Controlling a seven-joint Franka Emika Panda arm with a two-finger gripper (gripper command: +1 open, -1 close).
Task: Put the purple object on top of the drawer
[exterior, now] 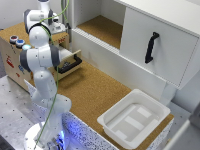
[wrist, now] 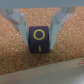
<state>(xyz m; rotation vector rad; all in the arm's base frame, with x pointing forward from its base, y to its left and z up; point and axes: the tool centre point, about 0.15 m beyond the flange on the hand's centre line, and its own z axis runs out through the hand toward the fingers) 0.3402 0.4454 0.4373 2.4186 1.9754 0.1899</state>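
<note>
In the wrist view the purple object (wrist: pixel 39 35), a small cube with a yellow ring on its face, is held up above a cork surface. My gripper (wrist: pixel 39 43) is shut on it, one fingertip against each side. In the exterior view the arm reaches over the cork top of the pale wooden box (exterior: pixel 12 50) at the exterior view's left. The gripper (exterior: pixel 59 27) sits low over that top and hides the cube. Below it, the drawer (exterior: pixel 70 59) with its black bar handle stands pulled out.
Two small round objects (exterior: pixel 17 41), blue and red, lie on the box top near its corner. A white tub (exterior: pixel 134 119) stands on the cork floor at the exterior view's right. A white cabinet door with a black handle (exterior: pixel 151 47) hangs behind.
</note>
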